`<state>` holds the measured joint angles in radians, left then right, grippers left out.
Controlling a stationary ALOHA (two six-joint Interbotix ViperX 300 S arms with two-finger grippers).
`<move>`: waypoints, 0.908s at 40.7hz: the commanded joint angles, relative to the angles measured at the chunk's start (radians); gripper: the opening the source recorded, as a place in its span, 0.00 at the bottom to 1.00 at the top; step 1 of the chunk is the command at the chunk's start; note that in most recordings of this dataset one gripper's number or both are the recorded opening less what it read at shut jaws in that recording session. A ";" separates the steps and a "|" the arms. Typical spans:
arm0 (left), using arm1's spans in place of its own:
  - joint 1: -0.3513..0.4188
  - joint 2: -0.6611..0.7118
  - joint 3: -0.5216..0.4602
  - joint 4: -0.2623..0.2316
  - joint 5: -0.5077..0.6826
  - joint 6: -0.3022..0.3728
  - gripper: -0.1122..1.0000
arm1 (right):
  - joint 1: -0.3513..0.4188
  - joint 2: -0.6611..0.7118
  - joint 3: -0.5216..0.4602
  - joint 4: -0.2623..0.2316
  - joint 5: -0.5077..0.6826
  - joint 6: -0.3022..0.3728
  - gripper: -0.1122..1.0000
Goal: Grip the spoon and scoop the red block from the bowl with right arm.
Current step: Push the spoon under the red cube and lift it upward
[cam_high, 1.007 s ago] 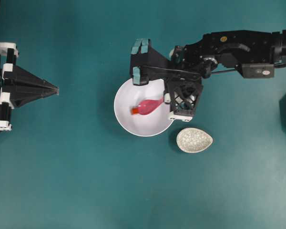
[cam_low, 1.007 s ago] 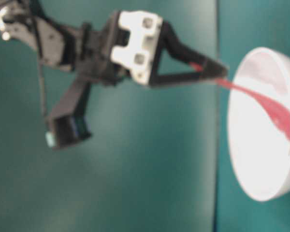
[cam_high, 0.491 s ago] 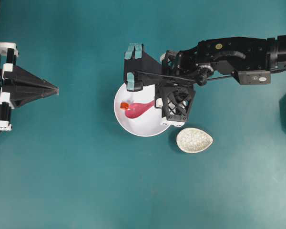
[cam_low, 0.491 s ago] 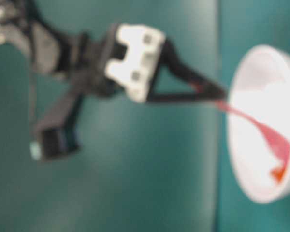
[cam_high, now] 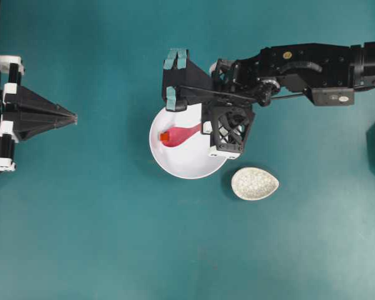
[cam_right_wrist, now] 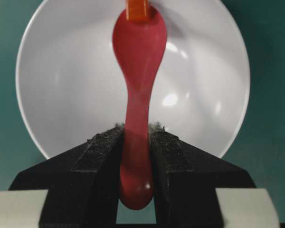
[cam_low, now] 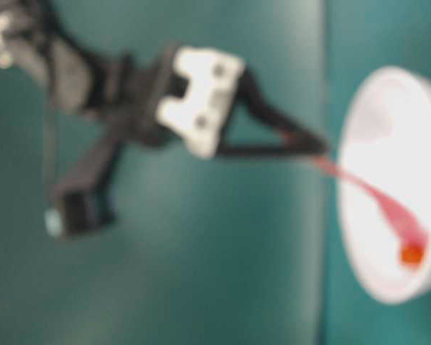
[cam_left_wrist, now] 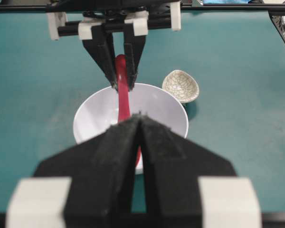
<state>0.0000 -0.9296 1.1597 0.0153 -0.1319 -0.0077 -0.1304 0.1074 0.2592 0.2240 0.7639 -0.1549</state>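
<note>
Even bright light; table-level view blurred; glare spots on bowl (cam_right_wrist: 190,85); soft shadows.

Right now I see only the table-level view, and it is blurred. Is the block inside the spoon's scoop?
Observer: Not by the right wrist view: the block lies at the far tip of the spoon, not in its hollow, inside the bowl.
Operator: Does the right gripper hold the handle?
Observer: Yes, the right gripper has its jaws shut on the handle near its end.
Operator: Is the left gripper in the way?
Observer: No, overhead the left gripper sits shut at the left edge, apart from the bowl.
</note>
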 commanded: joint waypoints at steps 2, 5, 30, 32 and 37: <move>0.000 0.006 -0.021 0.002 -0.008 -0.002 0.10 | 0.000 -0.017 -0.026 0.003 -0.017 0.018 0.31; 0.002 0.005 -0.021 0.002 -0.008 -0.005 0.10 | 0.000 -0.017 -0.025 0.005 -0.017 0.044 0.31; 0.002 0.006 -0.021 0.002 -0.006 -0.006 0.10 | 0.005 -0.178 0.202 0.055 -0.272 0.130 0.31; 0.002 0.006 -0.021 0.002 -0.006 -0.006 0.10 | 0.008 -0.195 0.225 0.058 -0.299 0.130 0.31; 0.002 0.006 -0.021 0.002 -0.006 -0.006 0.10 | 0.017 -0.250 0.301 0.064 -0.385 0.132 0.31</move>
<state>0.0000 -0.9296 1.1597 0.0153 -0.1319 -0.0123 -0.1227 -0.0874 0.5369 0.2823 0.4295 -0.0230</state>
